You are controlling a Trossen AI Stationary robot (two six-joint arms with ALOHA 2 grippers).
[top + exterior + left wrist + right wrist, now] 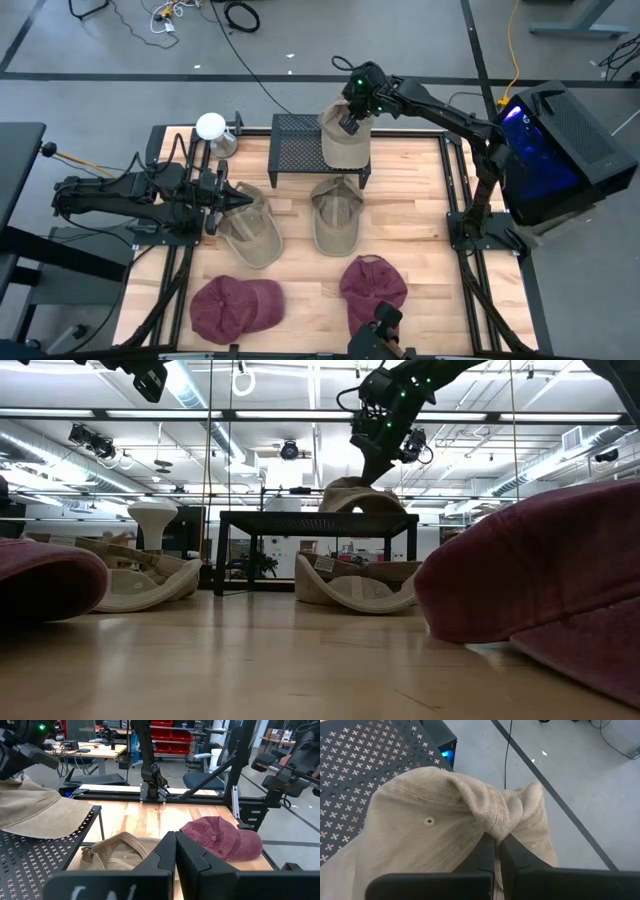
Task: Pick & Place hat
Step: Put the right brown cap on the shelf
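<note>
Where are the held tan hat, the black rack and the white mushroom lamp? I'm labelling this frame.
held tan hat (345,148), high view, crown fabric.
black rack (295,150), high view, bare perforated top.
white mushroom lamp (211,125), high view, round cap.

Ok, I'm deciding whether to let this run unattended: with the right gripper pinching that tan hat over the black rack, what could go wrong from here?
1. The right gripper pinches only a fold of the tan hat, so the fabric might slip out.
2. The hat overhangs the black rack edge, so once released it may slide off.
3. If it drops, it could land on the tan hat below on the table.
The left gripper rests shut near another tan hat.
</note>
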